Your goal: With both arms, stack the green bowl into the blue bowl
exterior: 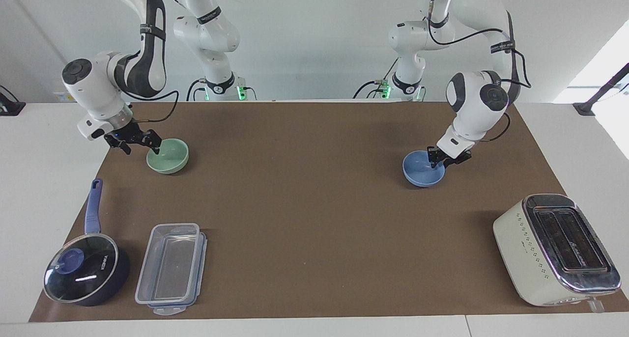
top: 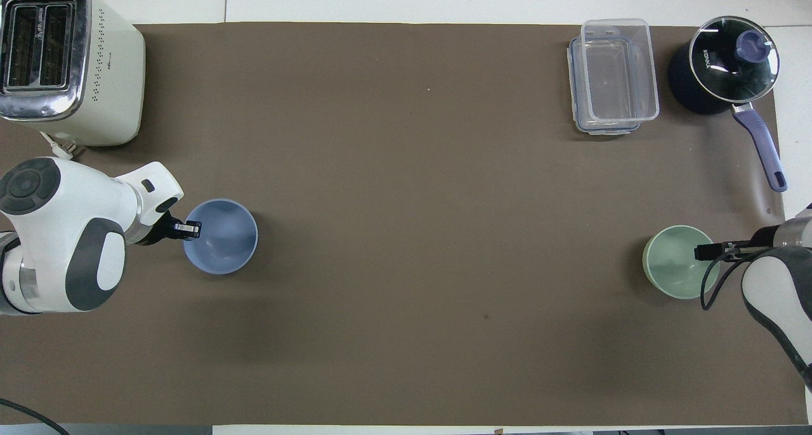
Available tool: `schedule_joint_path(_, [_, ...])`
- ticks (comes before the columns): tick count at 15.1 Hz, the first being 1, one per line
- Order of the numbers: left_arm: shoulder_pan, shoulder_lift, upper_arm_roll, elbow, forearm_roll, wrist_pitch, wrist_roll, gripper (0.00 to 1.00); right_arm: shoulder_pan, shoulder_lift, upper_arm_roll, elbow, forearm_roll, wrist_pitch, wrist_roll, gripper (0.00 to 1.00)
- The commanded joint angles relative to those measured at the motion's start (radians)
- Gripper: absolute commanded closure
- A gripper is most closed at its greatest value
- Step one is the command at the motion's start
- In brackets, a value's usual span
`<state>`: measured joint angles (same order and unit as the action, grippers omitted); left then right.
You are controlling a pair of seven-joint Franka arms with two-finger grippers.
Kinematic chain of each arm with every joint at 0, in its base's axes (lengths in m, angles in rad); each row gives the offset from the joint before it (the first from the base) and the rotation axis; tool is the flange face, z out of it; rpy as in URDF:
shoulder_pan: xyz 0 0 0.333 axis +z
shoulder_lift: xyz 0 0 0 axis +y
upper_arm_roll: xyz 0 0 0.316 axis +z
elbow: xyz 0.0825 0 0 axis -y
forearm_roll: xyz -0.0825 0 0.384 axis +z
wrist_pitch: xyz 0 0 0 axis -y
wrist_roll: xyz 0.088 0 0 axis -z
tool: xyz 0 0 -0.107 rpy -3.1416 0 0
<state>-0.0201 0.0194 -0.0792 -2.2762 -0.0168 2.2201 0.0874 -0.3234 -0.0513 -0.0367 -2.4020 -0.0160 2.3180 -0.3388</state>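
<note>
Brown-matted tabletop (exterior: 304, 214). Blue bowl (exterior: 422, 169) toward the left arm's end, green bowl (exterior: 168, 156) toward the right arm's end, well apart. Left gripper (exterior: 435, 157) at the blue bowl's rim, jaws closed on it, one finger inside. Right gripper (exterior: 142, 141) at the green bowl's rim, jaws parted astride the rim, grip not confirmed. Farther from the robots: toaster (exterior: 555, 248), clear container (exterior: 171, 268), lidded saucepan (exterior: 83, 273).
</note>
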Motion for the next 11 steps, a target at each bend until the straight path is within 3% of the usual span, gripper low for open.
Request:
schedule_joint_path(1, [-0.006,0.011,0.006,0.045,0.024,-0.034,-0.006,1.0,-0.016,-0.024,0.006,-0.042,0.014,0.028,-0.032,0.0])
schedule_joint_path(2, [-0.006,0.02,0.006,0.09,0.023,-0.084,-0.011,1.0,-0.016,-0.025,0.006,-0.046,0.014,0.027,-0.032,0.04])
schedule_joint_path(3, [-0.009,0.048,0.004,0.16,0.021,-0.159,-0.02,1.0,-0.017,-0.027,0.006,-0.051,0.014,0.026,-0.034,0.28])
schedule_joint_path(4, [-0.012,0.065,0.003,0.234,0.018,-0.234,-0.043,1.0,-0.016,-0.027,0.006,-0.049,0.014,0.015,-0.036,0.81])
schedule_joint_path(5, [-0.036,0.092,0.002,0.306,-0.011,-0.305,-0.082,1.0,-0.017,-0.028,0.006,-0.051,0.014,0.009,-0.034,1.0])
schedule_joint_path(8, [-0.145,0.128,0.003,0.432,-0.1,-0.41,-0.319,1.0,-0.034,-0.036,0.008,-0.048,0.014,-0.043,-0.028,1.0])
schedule_joint_path(11, [-0.302,0.136,0.002,0.425,-0.182,-0.363,-0.542,1.0,-0.036,-0.033,0.008,-0.028,0.014,-0.049,-0.028,1.0])
